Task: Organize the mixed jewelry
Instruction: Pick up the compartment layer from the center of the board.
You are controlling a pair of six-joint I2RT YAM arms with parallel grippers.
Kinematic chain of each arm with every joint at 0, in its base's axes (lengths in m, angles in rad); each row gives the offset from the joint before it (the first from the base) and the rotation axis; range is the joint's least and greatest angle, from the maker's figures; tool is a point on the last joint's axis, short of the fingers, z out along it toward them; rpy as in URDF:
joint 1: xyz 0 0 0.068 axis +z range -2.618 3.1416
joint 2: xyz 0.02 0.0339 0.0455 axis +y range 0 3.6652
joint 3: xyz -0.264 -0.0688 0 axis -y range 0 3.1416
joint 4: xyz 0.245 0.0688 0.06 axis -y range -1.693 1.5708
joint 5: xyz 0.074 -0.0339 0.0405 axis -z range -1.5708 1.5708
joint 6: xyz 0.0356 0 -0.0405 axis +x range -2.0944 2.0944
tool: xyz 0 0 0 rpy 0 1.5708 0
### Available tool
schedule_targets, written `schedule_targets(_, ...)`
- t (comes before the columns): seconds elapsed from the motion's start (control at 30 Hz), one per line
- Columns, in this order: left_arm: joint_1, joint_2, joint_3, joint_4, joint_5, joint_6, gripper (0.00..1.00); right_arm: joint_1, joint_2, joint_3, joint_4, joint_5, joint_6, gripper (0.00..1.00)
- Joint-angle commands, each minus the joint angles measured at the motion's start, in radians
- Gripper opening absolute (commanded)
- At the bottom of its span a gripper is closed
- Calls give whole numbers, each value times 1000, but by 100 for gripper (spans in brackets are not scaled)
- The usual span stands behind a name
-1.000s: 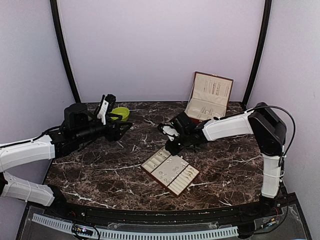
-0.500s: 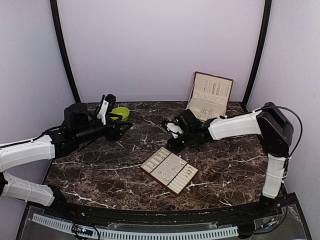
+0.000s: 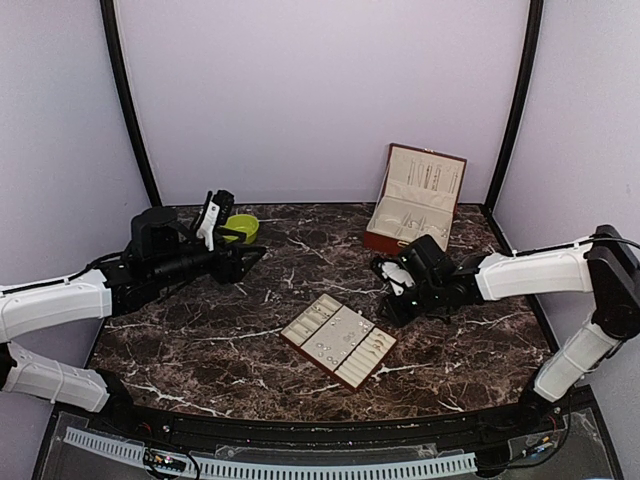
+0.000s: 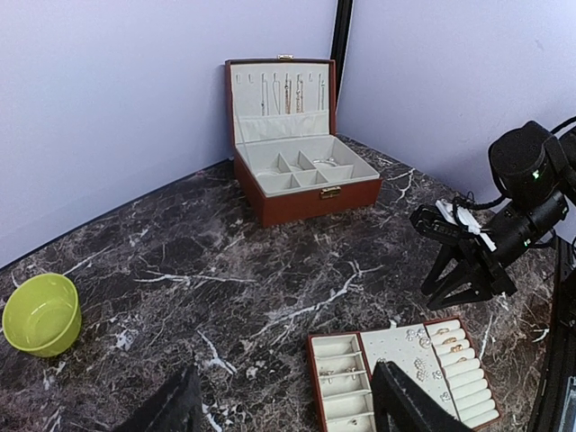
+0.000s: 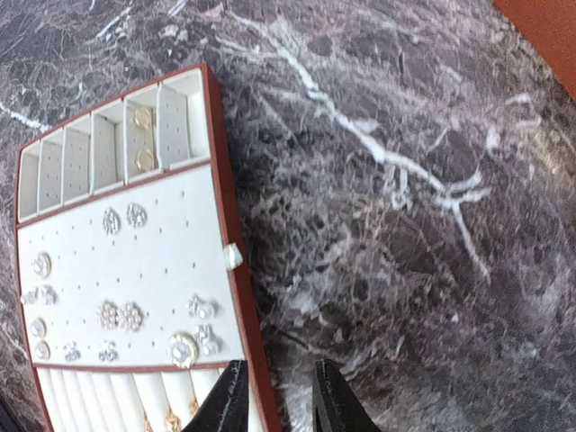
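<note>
Where the pieces lie: the mixed jewelry (image 5: 121,315), tiny silvery-white and pale gold studs and small rings, sits mostly on a beige slotted tray with a brown edge (image 5: 223,193). Studs dot the flat pinholed panel, a couple of rings rest in the small cells at one end, and more rings are tucked into the padded rolls at the other.
Tray: flat on the dark marble counter with white veins (image 3: 200,350), near the middle and turned at an angle.
Box: an open reddish-brown jewelry box with beige lining (image 4: 306,202) stands at the far right, its lid upright. Fine chains (image 4: 288,90) hang inside the lid, and something small lies in one compartment, too small to make out.
Bowl: a lime-green bowl (image 4: 40,315) sits at the far left, well apart from the tray.
Left pincer (image 4: 286,369): held above the counter on the left, just on the near side of the bowl, pointing right. Its fingers stand wide apart, released, with only marble between them.
Right pincer (image 5: 277,364): just right of the tray, between tray and box, pointing down. Its fingers are parted by a narrow gap, released, grasping nothing. One finger is over the tray's brown edge by the ring rolls, the other over bare marble. I cannot tell whether they touch down.
</note>
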Motion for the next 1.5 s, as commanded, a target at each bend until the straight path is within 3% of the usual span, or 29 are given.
schedule_targets(0.0, 5, 2, 16, 9, 10, -6, 67, -2, -63, -54, -21, -43, 34, 25)
schedule_targets(0.3, 5, 5, 16, 9, 13, -8, 67, 21, -107, -95, -49, -41, 63, 22)
schedule_targets(0.73, 5, 2, 15, 7, 13, -8, 67, 46, -52, -103, -85, 41, 123, 17)
schedule_targets(1.47, 4, 1, 15, 8, 12, -9, 67, 69, 32, -98, -97, 36, 125, 14)
